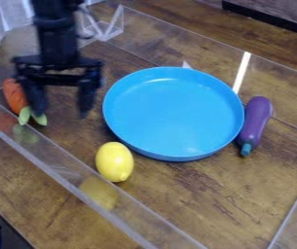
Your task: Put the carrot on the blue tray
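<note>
**Currently: Gripper Spread Beside the Carrot, Blue Tray Unoccupied**

Camera view (single view available).

1. Gripper point(59, 97): one unit, black, pointing down at the left of the frame. Its two fingers point(89, 97) are spread wide apart and hold nothing. The upper arm section is cut off by the top edge of the frame. Motion blur softens the finger outlines, so the exact position of the tips relative to the table cannot be determined.

2. Carrot point(13, 95): one item, orange with a light green leafy top. It lies on the wooden table point(229, 204) at the far left, just beside the gripper's left-hand finger as pictured. That finger partly hides the carrot's right side. Whether finger and carrot touch cannot be determined. The leafy top points toward the lower right, near the clear wall.

3. Blue tray point(222, 102): one item, round with a shallow raised rim, located right of the gripper at frame centre. The carrot is outside the tray and apart from it, with the gripper between them.

4. Other items: one yellow lemon point(114, 160), just beside the tray's near-left rim; one purple eggplant point(253, 124), against the tray's right rim.

5. Clear wall point(73, 180): transparent panels surround the work area. Glare on these panels makes their edges hard to trace.
</note>
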Motion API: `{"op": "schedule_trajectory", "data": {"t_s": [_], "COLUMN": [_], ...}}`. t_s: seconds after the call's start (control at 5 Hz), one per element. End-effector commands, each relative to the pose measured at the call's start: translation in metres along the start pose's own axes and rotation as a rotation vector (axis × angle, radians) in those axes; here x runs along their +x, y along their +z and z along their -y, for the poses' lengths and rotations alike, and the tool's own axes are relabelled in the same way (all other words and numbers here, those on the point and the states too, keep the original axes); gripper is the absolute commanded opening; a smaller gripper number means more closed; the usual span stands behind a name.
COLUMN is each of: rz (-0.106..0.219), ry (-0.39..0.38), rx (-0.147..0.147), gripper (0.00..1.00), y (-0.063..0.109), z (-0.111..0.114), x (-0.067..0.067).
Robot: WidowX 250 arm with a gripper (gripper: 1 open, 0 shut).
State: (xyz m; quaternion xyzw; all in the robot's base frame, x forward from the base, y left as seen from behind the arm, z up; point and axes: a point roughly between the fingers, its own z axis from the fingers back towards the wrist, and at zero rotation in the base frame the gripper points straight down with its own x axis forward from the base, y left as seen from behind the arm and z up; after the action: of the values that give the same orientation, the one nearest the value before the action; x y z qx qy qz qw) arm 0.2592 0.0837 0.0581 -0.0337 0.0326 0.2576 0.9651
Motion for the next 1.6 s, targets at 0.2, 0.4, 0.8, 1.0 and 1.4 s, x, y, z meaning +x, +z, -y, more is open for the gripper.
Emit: {"op": "schedule_trajectory", "data": {"t_s": [0.2, 0.4, 0.8, 1.0, 1.4], "rz": [0.095, 0.107, 0.114, 0.117, 0.122], "ry": [0.088, 0.157, 0.243, 0.276, 0.347], "rx": [-0.057, -0.068, -0.087, -0.096, -0.095], "gripper": [1.00, 1.00, 1.00, 1.00, 1.00], "y": [0.021, 0.021, 0.007, -0.007, -0.014], "z": [-0.056, -0.070, -0.086, -0.092, -0.090], "x": [0.034, 0.050, 0.067, 0.067, 0.068]}}
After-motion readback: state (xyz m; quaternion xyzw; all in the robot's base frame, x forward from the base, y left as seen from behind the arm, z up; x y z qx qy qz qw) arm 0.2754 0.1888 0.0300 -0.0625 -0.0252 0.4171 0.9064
